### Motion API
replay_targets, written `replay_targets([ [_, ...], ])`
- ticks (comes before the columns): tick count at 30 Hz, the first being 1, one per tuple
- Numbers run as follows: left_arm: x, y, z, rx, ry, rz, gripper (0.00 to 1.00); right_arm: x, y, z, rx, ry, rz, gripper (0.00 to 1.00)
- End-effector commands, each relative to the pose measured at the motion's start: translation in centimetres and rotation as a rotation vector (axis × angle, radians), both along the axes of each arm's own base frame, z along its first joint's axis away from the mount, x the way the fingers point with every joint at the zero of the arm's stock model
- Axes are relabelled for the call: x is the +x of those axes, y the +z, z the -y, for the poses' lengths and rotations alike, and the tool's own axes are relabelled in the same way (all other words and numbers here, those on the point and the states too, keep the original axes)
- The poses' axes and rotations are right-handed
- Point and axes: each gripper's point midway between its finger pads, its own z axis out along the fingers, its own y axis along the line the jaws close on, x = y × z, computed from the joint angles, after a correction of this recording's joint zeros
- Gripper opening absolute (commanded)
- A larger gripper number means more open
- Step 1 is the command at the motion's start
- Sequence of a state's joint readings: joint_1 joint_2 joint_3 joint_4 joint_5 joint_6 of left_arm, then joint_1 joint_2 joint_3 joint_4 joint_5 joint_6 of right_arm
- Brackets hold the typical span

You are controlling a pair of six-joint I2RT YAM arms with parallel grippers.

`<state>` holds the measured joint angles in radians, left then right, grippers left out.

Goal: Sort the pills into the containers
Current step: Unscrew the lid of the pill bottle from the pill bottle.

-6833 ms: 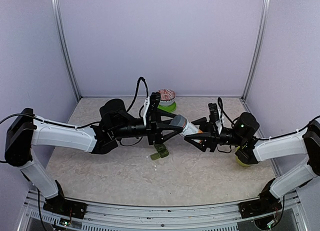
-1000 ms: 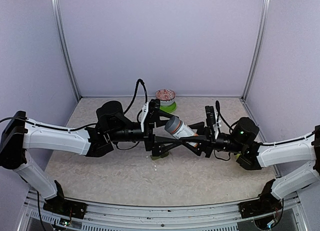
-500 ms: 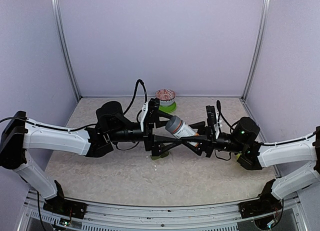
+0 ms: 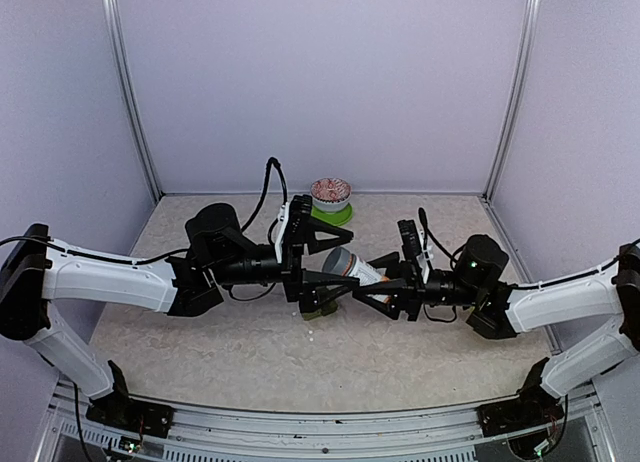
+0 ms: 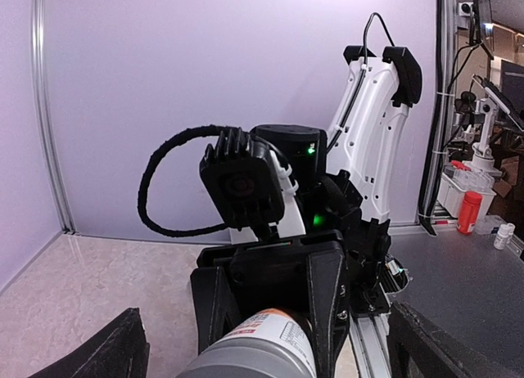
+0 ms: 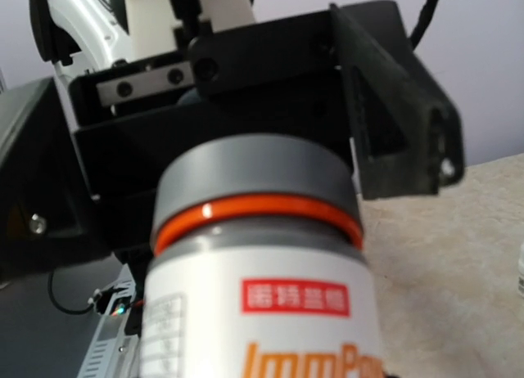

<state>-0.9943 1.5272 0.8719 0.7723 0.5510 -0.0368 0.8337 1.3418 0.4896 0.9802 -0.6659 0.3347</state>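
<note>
A white pill bottle [image 4: 352, 267] with a grey cap and an orange ring hangs tilted over the table's middle, cap pointing left. My right gripper [image 4: 378, 280] is shut on its body. The left gripper [image 4: 335, 262] is open wide, its fingers above and below the cap without touching it. In the left wrist view the cap [image 5: 246, 357] sits between the spread fingers [image 5: 123, 353]. In the right wrist view the bottle [image 6: 262, 312] fills the lower middle of the frame. The dark green containers [image 4: 322, 304] lie on the table right under both grippers, partly hidden. Faint white specks, the pills [image 4: 310, 317], lie by the strip's near end.
A patterned bowl on a green plate [image 4: 331, 197] stands at the back of the table, behind the left gripper. Lilac walls and metal posts [image 4: 135, 112] close in the back and sides. Both arms stretch across the table's middle.
The right arm has carried the bottle left and lower, bringing its cap between the left gripper's open fingers. The left gripper has shifted slightly left.
</note>
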Motion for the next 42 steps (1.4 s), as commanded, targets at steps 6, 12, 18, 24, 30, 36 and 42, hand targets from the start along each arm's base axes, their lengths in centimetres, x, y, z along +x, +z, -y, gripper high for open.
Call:
replay_targets([
  [6,-0.5,1.2,-0.3,-0.035,-0.025,0.024,0.89,0.6,2.7,-0.1,0.087,-0.029,0.042,0.26],
  [12,-0.5,0.8,-0.6,-0.027,-0.015,0.025,0.82,1.8,2.6,0.9,0.087,-0.13,0.042,0.26],
  [18,-0.3,0.4,-0.7,-0.021,-0.003,0.013,0.78,1.8,3.0,1.3,0.09,-0.149,0.056,0.26],
  [24,-0.1,0.4,-0.9,-0.026,0.004,0.002,0.72,1.7,3.1,1.5,0.081,-0.149,0.069,0.26],
  [30,0.2,0.5,-1.1,-0.031,0.004,-0.013,0.65,1.6,2.9,1.5,0.073,-0.146,0.07,0.27],
  [36,0.3,0.4,-1.2,-0.034,-0.015,-0.04,0.53,1.5,2.7,1.4,0.063,-0.136,0.078,0.27],
  [42,1.0,0.1,-0.8,-0.025,-0.017,-0.11,0.45,1.3,2.1,1.4,0.044,-0.13,0.112,0.27],
])
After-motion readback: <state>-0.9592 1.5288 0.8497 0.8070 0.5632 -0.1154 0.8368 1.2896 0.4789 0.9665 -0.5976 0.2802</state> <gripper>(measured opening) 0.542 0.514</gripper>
